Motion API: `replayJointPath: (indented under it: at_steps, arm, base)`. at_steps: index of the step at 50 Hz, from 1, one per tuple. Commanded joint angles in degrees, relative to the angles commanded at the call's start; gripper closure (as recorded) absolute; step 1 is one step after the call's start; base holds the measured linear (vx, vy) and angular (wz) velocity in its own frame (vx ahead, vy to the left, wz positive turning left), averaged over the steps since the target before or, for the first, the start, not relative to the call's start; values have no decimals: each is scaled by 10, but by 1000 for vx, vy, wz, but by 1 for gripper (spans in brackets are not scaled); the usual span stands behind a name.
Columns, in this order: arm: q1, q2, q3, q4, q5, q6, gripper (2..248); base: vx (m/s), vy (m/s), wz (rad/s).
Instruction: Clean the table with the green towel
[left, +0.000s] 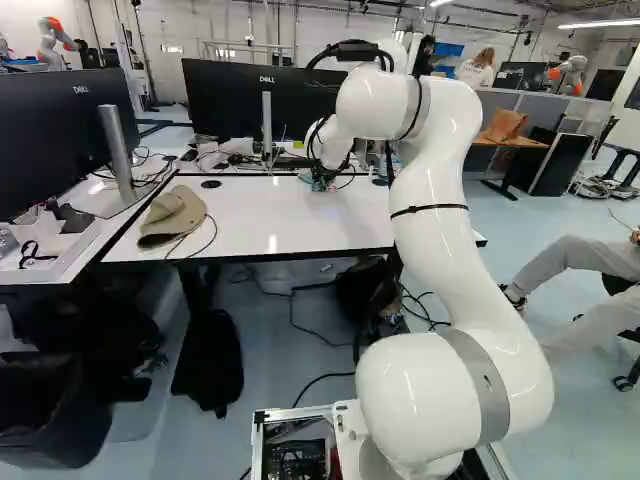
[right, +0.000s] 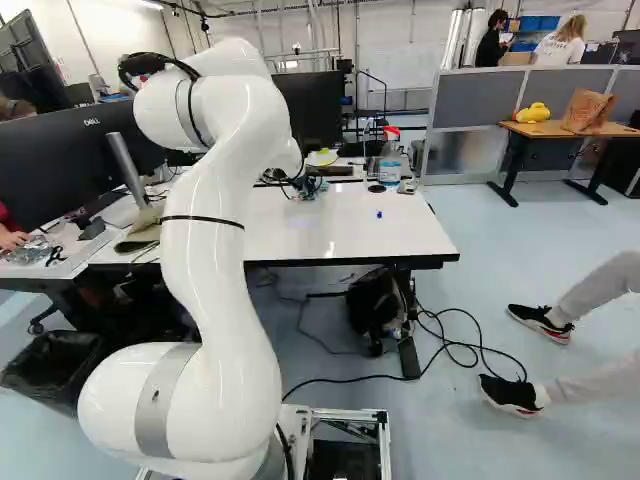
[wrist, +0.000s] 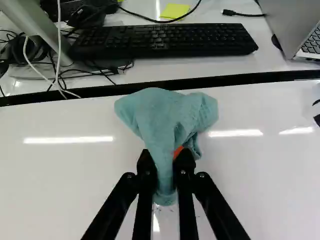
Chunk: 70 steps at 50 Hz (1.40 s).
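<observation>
Here, the black two-fingered gripper (left: 321, 177) was clamped on a crumpled blue-green cloth towel (wrist: 161, 116) over the glossy white table (wrist: 70, 175); a long black keyboard (wrist: 170, 41) lay ahead.

Keyboard (wrist: 165, 41), laptop (wrist: 292, 25) ahead of me
Beside the keyboard, a yellow note (wrist: 175, 11); well apart, a tan cap (left: 172, 217).

Laptop (wrist: 290, 22) (keys too) partly outside wrist view
</observation>
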<state>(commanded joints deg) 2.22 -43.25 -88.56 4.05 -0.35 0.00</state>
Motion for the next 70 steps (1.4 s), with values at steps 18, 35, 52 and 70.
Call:
replayJointPath:
  at_steps: [18,35,52,70]
  arm:
    - [15,41,58,0,0,0,200]
    - [16,82,115,0,0,0,200]
    - [3,118,165,0,0,0,200]
    - [-24,129,180,0,0,0,200]
  base:
    - [0,0,0]
    - [0,0,0]
    - [0,0,0]
    - [0,0,0]
